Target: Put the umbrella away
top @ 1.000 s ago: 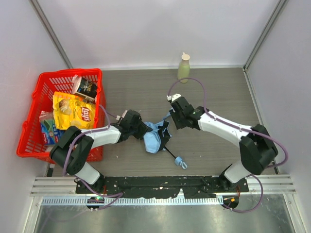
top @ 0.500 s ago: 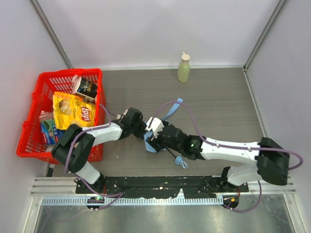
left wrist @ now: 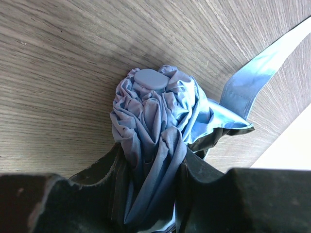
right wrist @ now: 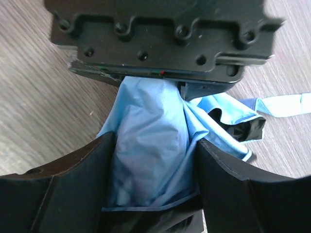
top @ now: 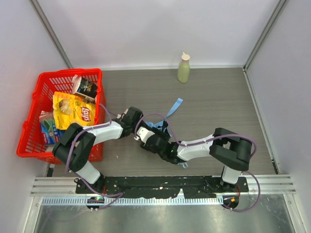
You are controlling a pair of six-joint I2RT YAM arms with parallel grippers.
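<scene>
The sky-blue umbrella lies on the wooden table, mostly hidden under my two arms. Its blue strap trails toward the back, and its small handle peeks out below my right forearm. My left gripper is shut on the bunched fabric near the round cap. My right gripper comes from the opposite side. Its fingers are closing on both sides of the fabric, right under the left gripper's body.
A red basket at the left holds a yellow chips bag and other packets. A pale green bottle stands at the back wall. White walls enclose the table on three sides.
My right arm swung from the middle right across to the umbrella and stretched low over it, and its gripper is now closing on the fabric. The left gripper kept its hold and barely moved.
</scene>
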